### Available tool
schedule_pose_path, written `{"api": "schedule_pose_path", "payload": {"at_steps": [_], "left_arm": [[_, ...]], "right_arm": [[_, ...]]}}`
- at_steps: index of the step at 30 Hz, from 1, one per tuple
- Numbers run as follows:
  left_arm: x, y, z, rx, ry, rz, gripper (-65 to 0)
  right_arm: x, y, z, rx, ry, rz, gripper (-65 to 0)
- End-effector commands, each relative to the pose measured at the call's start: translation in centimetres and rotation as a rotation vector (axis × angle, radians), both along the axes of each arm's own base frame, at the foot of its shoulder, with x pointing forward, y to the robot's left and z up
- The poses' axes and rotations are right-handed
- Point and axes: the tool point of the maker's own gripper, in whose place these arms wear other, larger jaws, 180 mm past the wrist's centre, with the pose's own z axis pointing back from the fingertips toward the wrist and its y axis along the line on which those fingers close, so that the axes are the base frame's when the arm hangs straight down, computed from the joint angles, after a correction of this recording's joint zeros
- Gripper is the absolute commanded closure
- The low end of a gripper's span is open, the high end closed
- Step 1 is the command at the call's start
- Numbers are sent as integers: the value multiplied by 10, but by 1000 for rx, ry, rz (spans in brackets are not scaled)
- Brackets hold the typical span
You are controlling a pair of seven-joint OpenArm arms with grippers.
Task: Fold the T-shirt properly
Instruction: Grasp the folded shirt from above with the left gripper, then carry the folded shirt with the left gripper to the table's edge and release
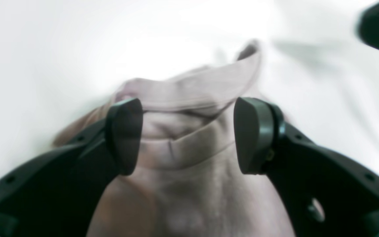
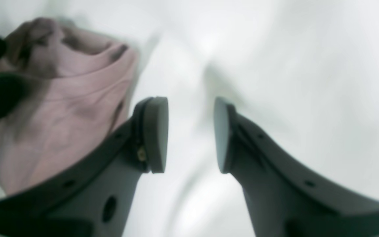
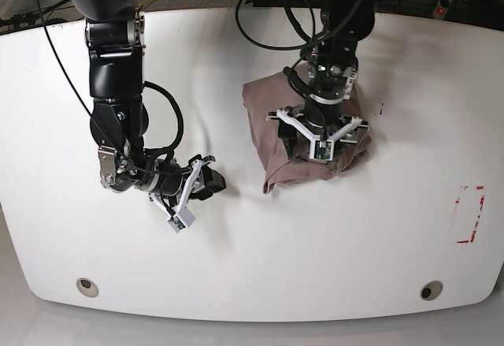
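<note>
The mauve-brown T-shirt (image 3: 268, 117) lies bunched in a rough folded heap on the white table, right of centre. My left gripper (image 3: 321, 132) hangs directly over it, pointing down. In the left wrist view that left gripper (image 1: 188, 133) is open, its jaws wide apart above a fold and hem of the T-shirt (image 1: 192, 197), gripping nothing. My right gripper (image 3: 210, 176) is low over bare table to the left of the shirt. In the right wrist view this right gripper (image 2: 191, 131) is open and empty, with the T-shirt (image 2: 71, 108) off to its left.
The white table (image 3: 394, 243) has a red rectangular marking (image 3: 470, 214) near its right edge and two round holes along the front edge, one (image 3: 87, 286) at the left and one (image 3: 430, 290) at the right. Cables run along the back edge.
</note>
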Motion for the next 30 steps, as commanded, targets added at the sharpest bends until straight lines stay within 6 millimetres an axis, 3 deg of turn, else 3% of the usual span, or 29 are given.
{"api": "schedule_pose_path", "payload": {"at_steps": [1, 9, 12, 20, 24, 26, 28, 30], "left_arm": [[2, -9, 4, 54, -78, 17, -408], [-21, -14, -16, 244, -198, 49, -410], [-33, -8, -44, 293, -146, 67, -410], [-36, 1, -88, 352, -51, 38, -410], [-35, 37, -99, 401, -16, 35, -410], [-40, 56, -116, 391, 74, 9, -410], [-35, 76, -119, 383, 113, 12, -410], [-28, 109, -114, 374, 143, 8, -410]], "right_arm": [[16, -1, 23, 24, -68, -6, -209], [15, 0, 24, 24, -69, -4, -209], [15, 0, 24, 24, -69, -2, -209], [14, 0, 22, 24, -66, -4, -209], [12, 0, 19, 24, -58, -4, -209], [11, 0, 19, 24, -58, -4, -209], [11, 0, 18, 24, -57, -4, -209], [11, 0, 18, 25, -57, -5, -209]]}}
